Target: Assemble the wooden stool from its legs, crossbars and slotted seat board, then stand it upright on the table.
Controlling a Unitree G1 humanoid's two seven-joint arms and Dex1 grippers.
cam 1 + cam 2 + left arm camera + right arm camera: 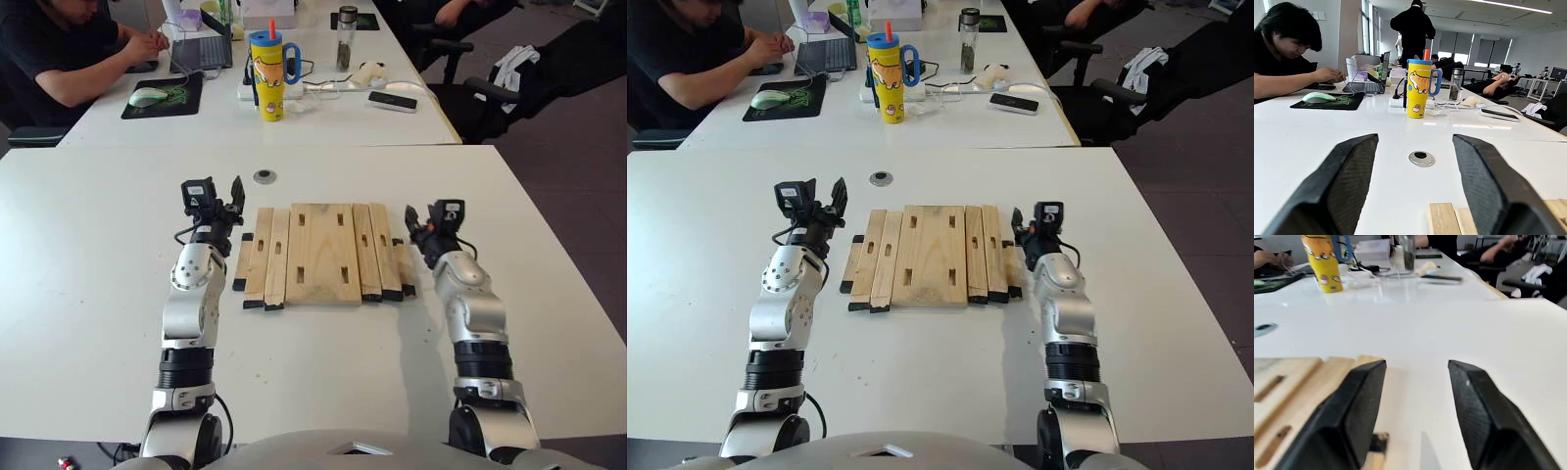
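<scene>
Seat board (324, 255) lies flat (slats (266, 257) flanking), well inside table (98, 245) edges.

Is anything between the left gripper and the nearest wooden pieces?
Nothing visible. The open left gripper is just beside the far end of the leftmost planks, with only bare table between them.

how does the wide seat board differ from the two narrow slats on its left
The seat board is far wider than the slats, which are thin strips. The slats end in black tips nearest the robot; the seat board's edge there is bare wood. Both are pale slotted wood, lying flat on the table.
</scene>
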